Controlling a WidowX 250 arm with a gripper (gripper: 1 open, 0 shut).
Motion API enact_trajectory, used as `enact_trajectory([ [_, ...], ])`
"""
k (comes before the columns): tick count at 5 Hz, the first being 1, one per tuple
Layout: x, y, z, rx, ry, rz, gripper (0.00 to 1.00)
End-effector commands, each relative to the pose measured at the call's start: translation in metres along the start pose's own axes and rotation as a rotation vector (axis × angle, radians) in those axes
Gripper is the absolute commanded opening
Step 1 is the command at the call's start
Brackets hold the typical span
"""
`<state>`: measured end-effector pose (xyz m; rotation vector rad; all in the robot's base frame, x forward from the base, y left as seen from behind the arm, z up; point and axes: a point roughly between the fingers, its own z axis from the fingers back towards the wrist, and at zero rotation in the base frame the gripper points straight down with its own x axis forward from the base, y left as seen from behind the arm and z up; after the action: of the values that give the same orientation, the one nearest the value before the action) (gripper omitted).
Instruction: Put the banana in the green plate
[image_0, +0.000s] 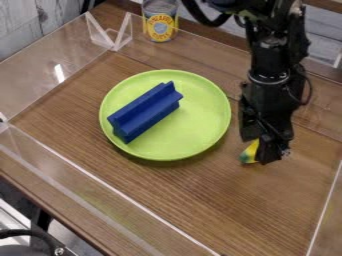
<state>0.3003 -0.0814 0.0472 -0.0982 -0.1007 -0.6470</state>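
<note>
Near the wooden bench's (160, 190) right edge, beside the round lime-green plate (201, 120), the black claw (262, 150) straddles the small yellow toy banana (250, 153); its grip cannot be told.

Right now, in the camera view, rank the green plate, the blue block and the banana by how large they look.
1. Plate, the widest by far.
2. Block, lying on the plate and spanning about half of it.
3. Banana, smallest, though the tool hides most of it, so its full size is unsure.

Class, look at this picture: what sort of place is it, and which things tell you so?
Probably a robot test bench in a lab: a wooden table walled by clear panels, a black arm's gripper, and toy props, the green plate and blue block.
</note>
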Motion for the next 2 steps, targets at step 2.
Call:
enact_trajectory([
  [2, 0.018, 0.0117, -0.0038, 0.024, -0.055, -0.012, 1.0],
])
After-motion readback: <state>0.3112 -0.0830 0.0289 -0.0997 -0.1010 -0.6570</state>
